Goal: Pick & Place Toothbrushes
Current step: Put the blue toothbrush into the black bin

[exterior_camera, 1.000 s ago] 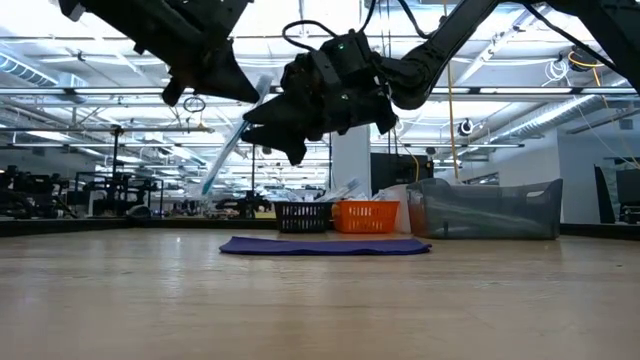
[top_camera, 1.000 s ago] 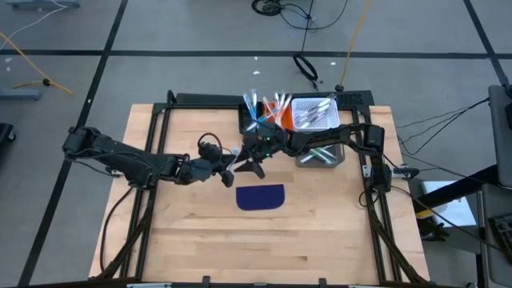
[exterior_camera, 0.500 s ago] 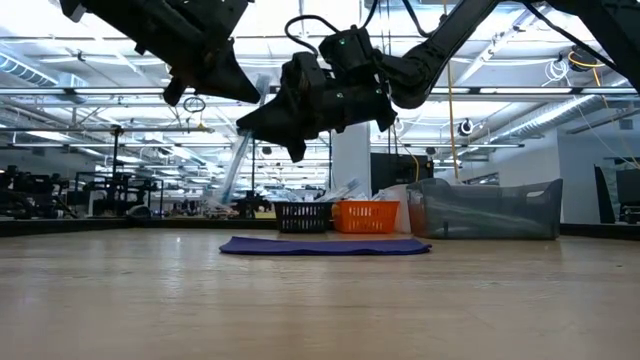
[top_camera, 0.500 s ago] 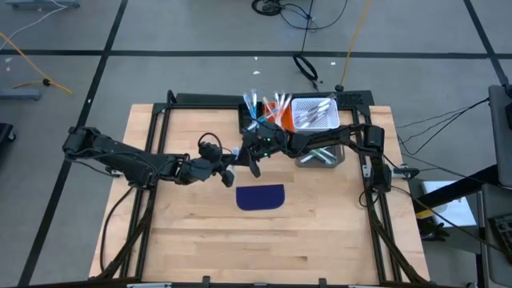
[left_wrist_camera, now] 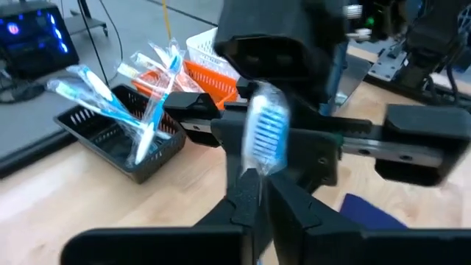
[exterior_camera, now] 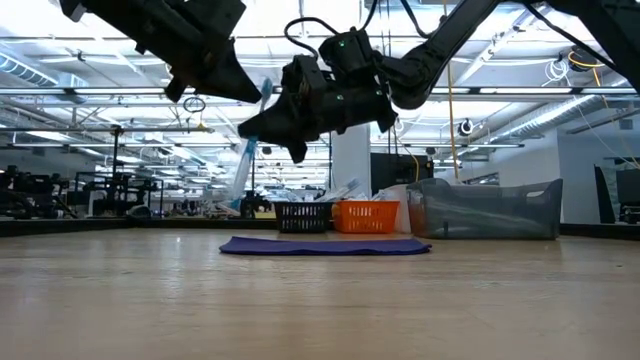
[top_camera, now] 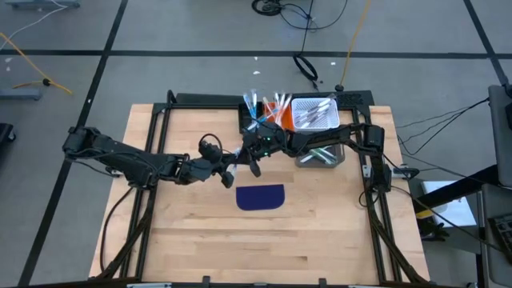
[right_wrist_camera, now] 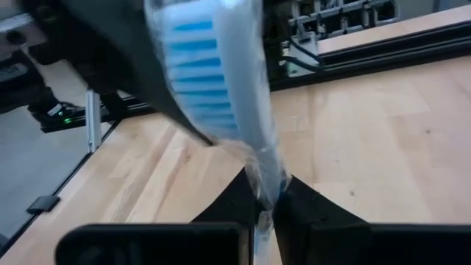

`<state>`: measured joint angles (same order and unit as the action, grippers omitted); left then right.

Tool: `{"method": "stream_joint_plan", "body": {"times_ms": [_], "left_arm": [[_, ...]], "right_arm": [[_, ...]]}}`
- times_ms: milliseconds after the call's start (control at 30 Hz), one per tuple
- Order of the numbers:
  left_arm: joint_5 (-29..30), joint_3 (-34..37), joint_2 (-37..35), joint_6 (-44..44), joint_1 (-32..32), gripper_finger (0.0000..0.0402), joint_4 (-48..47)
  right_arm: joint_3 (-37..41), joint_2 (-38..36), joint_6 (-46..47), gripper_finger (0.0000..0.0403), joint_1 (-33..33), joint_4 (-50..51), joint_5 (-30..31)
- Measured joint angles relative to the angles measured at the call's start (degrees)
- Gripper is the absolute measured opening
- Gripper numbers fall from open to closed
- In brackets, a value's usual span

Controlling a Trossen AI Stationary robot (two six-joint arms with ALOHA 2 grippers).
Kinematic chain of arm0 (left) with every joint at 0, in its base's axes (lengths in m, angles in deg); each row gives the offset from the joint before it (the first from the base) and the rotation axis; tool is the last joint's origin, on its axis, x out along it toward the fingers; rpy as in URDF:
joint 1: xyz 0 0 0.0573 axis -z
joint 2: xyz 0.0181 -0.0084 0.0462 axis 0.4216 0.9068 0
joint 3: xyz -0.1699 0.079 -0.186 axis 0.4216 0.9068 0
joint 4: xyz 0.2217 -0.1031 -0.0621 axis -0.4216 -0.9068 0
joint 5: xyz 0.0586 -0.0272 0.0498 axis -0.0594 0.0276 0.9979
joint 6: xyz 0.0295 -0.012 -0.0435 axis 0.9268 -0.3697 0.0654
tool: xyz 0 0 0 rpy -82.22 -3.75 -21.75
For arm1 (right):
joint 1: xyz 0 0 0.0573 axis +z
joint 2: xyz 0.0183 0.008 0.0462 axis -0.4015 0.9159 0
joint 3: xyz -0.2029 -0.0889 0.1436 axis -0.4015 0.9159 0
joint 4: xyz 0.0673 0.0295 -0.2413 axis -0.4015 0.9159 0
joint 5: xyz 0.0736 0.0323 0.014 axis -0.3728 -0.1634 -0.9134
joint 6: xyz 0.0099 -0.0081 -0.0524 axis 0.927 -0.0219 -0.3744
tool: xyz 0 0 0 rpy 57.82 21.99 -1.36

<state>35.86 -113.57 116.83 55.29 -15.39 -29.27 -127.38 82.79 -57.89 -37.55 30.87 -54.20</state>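
Above the worktop point(top_camera: 176, 232), a blue-bristled toothbrush point(left_wrist_camera: 266, 136) hangs between both end effectors: the right end effector point(right_wrist_camera: 266, 197) and the left end effector point(left_wrist_camera: 259, 193) pinch it close together near the head, the rest hanging free below them.

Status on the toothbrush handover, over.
Both end effectors, left and right, shut on one blue toothbrush, mid-air above the table. Mat below. Nothing in the way.

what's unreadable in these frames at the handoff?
- High view: the blue toothbrush is hidden where the left pincer meets the right pincer.
- Right wrist view: its bristles are blurred and cut off by the frame edge.
- Low view: baskets sit too far off to count their contents.
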Motion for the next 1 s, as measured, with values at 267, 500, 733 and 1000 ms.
{"method": "stream_joint_plan", "body": {"times_ms": [267, 500, 733, 1000], "left_arm": [[0.03, 0.0, -3.65, 4.31, 0.01, 0.0085, -1.04], [-3.54, -0.04, -4.96, 3.03, 1.15, 0.0114, -2.67], [-3.56, -0.04, -4.06, 0.85, 2.45, 0.0115, -5.56], [-2.97, -0.02, -0.69, 1.04, 2.48, 0.0115, -5.35]], "right_arm": [[0.0, 0.0, 1.43, 0.0016, -2.87, 0.13, -0.08], [0.0, 0.02, 3.13, 0.0016, -7.59, -0.26, 2.56], [0.0, 0.01, 6.43, 0.0016, -13.62, -1.66, 6.27], [0.0, -0.04, 12.9, 0.0016, -19.99, -3.85, 6.35]]}}
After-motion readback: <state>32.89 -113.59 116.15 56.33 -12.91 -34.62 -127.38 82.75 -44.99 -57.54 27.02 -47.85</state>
